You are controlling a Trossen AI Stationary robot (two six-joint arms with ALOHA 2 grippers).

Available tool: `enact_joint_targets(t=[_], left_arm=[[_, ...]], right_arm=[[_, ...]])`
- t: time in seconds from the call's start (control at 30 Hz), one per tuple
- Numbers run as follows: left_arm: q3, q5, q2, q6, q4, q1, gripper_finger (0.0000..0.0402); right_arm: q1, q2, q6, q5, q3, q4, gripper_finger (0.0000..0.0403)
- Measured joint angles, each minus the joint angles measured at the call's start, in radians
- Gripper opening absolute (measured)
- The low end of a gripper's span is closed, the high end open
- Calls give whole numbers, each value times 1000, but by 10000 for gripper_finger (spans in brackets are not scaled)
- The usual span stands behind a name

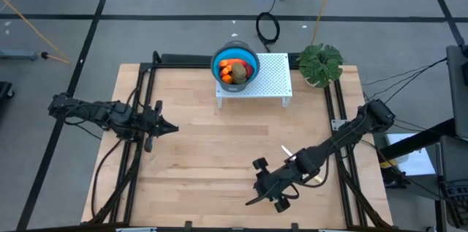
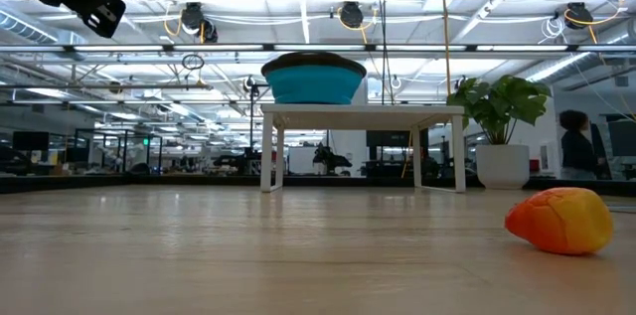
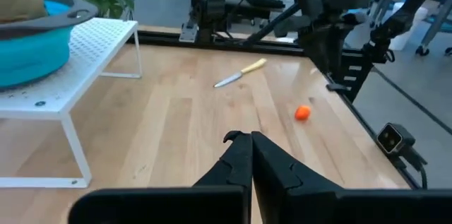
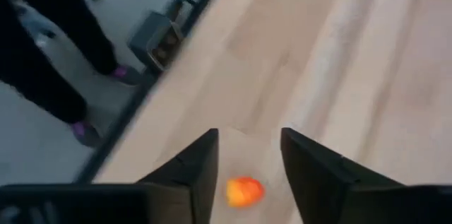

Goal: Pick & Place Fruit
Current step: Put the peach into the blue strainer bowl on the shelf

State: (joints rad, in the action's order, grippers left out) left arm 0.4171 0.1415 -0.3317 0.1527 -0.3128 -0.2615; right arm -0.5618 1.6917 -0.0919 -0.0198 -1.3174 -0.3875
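One red-yellow fruit [image 2: 559, 221] lies on its side on the bare table, near the near edge. In the right wrist view that fruit [image 4: 244, 191] shows below and between the fingers of my right gripper [image 4: 248, 145], which is open and hovers above it without touching. In the high view my right gripper [image 1: 254, 198] hides it. Other fruit pieces [image 1: 234, 72] lie in the blue bowl [image 1: 251, 58] on the white stand [image 1: 270, 78]. My left gripper [image 3: 248, 139] is shut and empty, at the table's left side [image 1: 172, 127].
A pale-handled knife [image 1: 287, 151] lies on the table just beyond the right gripper, also seen as the knife [image 3: 240, 73]. A potted plant [image 1: 320, 64] stands at the far right corner. A person's legs [image 4: 42, 47] stand off the table's edge. Bare wood lies mid-table.
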Motion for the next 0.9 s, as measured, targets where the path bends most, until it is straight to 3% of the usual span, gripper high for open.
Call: enact_joint_targets(t=[0.3,0.6,0.9], left_arm=[[-105,-18,1,9,139,0,9],[-234,-43,1,56,317,0,17],[-297,-43,1,60,376,0,21]], right_arm=[[6,88,28,51,-2,10,193],[6,129,51,51,-1,-35,209],[12,129,52,47,17,-51,217]])
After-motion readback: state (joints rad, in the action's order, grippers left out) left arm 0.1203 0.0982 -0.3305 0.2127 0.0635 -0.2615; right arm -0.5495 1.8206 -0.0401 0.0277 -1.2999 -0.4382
